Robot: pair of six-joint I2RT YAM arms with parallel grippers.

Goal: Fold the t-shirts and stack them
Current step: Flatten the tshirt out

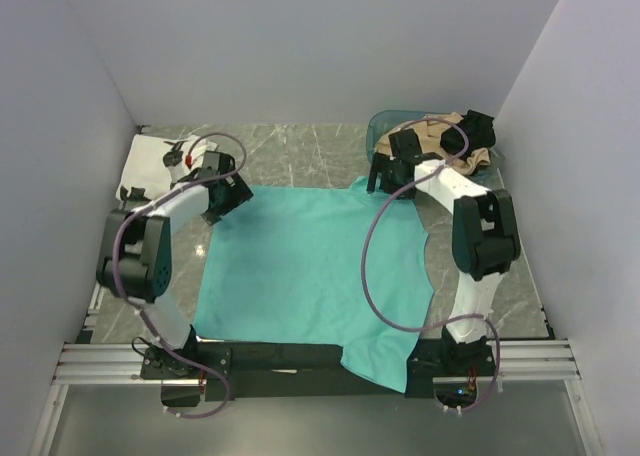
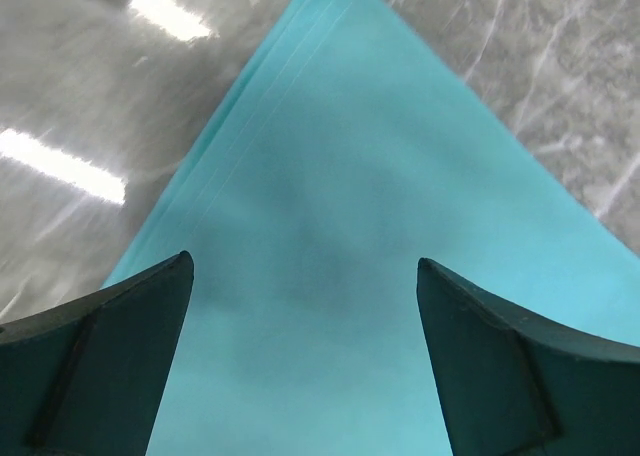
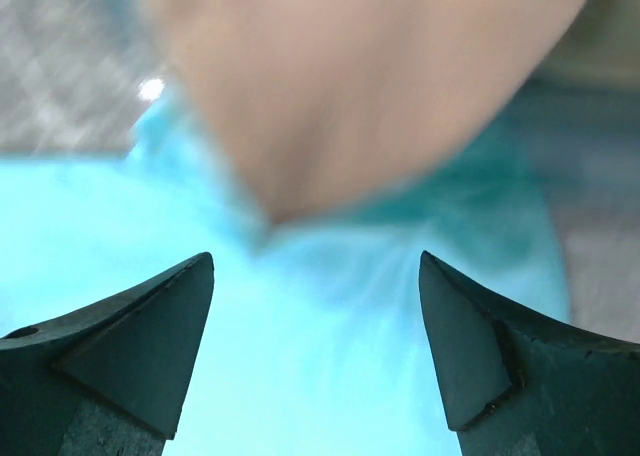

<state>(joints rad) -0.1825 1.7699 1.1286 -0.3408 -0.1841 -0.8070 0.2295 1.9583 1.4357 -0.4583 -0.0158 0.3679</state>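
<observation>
Teal t-shirt (image 1: 300, 266) flat centre, unfolded; white t-shirt (image 1: 148, 168) far left, possibly folded. Left gripper (image 2: 305, 276), right gripper (image 3: 315, 271) released over far corners. Stacking pending.

The top view looks down on the whole surface (image 1: 310, 151) from high behind, while both wrist views face down, close, on its teal t-shirt (image 1: 300, 266).

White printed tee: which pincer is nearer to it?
Left. The left pincer is beside the white tee, over the teal tee's corner; the right pincer is on the opposite side, near the bin.
</observation>
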